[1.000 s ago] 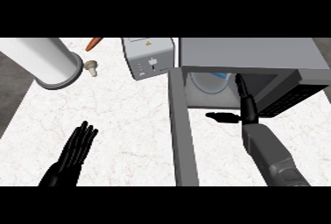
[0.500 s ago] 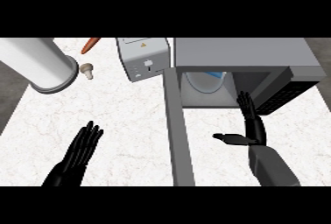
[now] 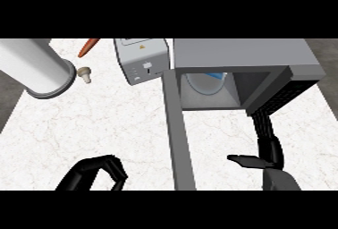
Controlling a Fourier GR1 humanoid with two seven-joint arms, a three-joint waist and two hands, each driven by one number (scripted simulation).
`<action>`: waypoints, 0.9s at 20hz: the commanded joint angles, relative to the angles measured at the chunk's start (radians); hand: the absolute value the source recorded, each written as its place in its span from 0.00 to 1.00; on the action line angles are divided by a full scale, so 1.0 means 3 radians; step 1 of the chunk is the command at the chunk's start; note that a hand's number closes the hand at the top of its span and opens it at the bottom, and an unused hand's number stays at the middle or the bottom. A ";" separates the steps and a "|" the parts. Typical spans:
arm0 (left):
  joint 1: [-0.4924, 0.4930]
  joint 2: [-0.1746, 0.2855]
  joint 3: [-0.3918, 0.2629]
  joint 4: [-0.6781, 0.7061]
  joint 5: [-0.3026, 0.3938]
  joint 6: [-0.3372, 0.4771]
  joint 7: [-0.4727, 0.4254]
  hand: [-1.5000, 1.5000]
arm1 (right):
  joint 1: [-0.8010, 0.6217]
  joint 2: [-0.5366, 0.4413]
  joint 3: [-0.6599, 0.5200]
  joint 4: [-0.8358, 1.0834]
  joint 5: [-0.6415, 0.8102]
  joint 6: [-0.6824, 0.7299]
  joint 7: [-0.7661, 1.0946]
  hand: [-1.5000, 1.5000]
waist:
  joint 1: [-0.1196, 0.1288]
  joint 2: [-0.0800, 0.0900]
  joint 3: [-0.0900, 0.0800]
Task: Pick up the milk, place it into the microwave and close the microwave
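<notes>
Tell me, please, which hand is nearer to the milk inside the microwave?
Right. The right hand is just in front of the microwave opening, fingers straight, below the milk; the left hand sits curled at the view's lower left, left of the open door.

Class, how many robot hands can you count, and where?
2. Left robot hand: bottom edge, left of the microwave door. Right robot hand: right of the door, below the microwave opening.

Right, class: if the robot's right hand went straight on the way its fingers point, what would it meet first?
Probably the microwave's dark panel, right of the open cavity: the right hand points its straight fingers up the picture at it. Depth is unclear.
</notes>
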 commanded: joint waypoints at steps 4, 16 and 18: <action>-0.0348 0.0033 -0.0365 0.0602 -0.0755 0.0045 -0.0252 1.00 | 0.0677 -0.0069 0.0159 -0.0922 -0.0142 0.0352 0.0105 0.00 | -0.0056 0.0002 -0.0005; -0.0959 -0.0530 -0.0823 0.1351 -0.1005 -0.0057 0.0001 1.00 | 0.1879 -0.0248 0.0173 -0.3087 -0.0711 0.0607 0.1110 0.00 | 0.0016 0.0025 0.0001; -0.1028 -0.0568 -0.1122 0.1439 -0.1049 0.0233 -0.0012 1.00 | 0.2069 -0.0244 0.0168 -0.3415 -0.0862 0.0679 0.1293 0.00 | 0.0013 0.0023 0.0000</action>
